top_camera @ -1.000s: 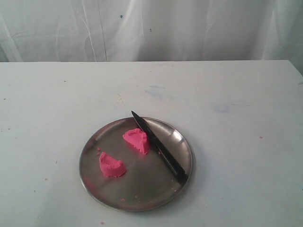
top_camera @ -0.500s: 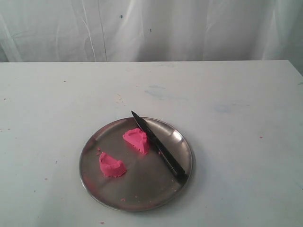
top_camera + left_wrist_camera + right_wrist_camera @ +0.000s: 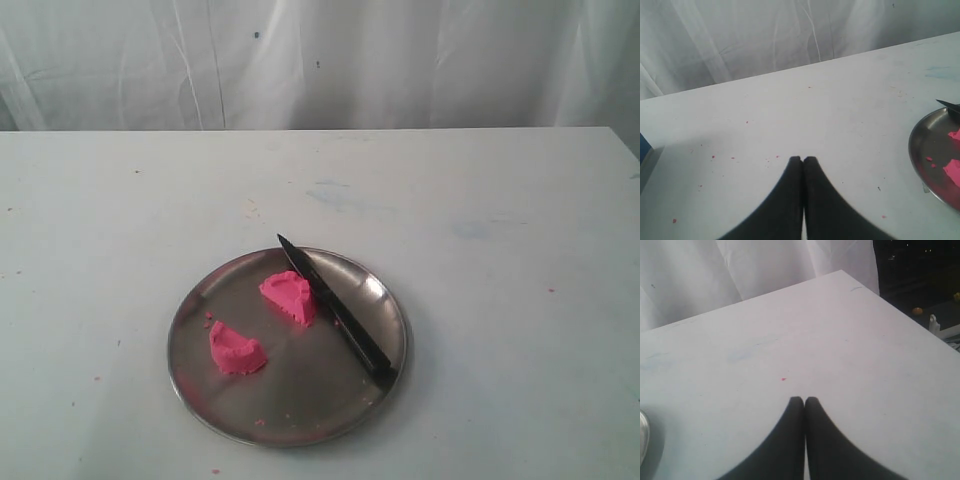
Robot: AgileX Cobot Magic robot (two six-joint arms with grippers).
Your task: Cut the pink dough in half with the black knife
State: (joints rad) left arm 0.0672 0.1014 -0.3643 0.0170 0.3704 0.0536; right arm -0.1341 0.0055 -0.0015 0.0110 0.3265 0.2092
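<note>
Worktop (image 3: 500, 200): wide, white and flat, with a white curtain behind it. Small pink crumbs lie on it near the plate; they can stick to anything that is dragged across.
Plate (image 3: 195, 385): a round steel plate near the front edge of the worktop. It looks light and smooth, so a push from the side can probably slide it and shake what lies on it.
Knife (image 3: 335, 310): the black knife lies on the plate, its point near the far rim and its handle end on the near right rim. Because the handle sits on the rim, a small knock can roll it off onto the worktop. The blade touches, or nearly touches, one dough piece.
Dough: the pink dough is already in two pieces, both on the plate. One piece (image 3: 290, 297) is just beside the blade, the other (image 3: 237, 349) is apart, toward the near left. The cut seems done, so a new grasp of the knife can drag or squash the near piece.
Left end effector (image 3: 803, 161): clenched, holding nothing, above bare worktop, well apart from the plate.
Right end effector (image 3: 804, 401): also clenched and without load, over bare worktop far from the plate.
Main risk: any return toward the plate, because both arms are already clear.
</note>
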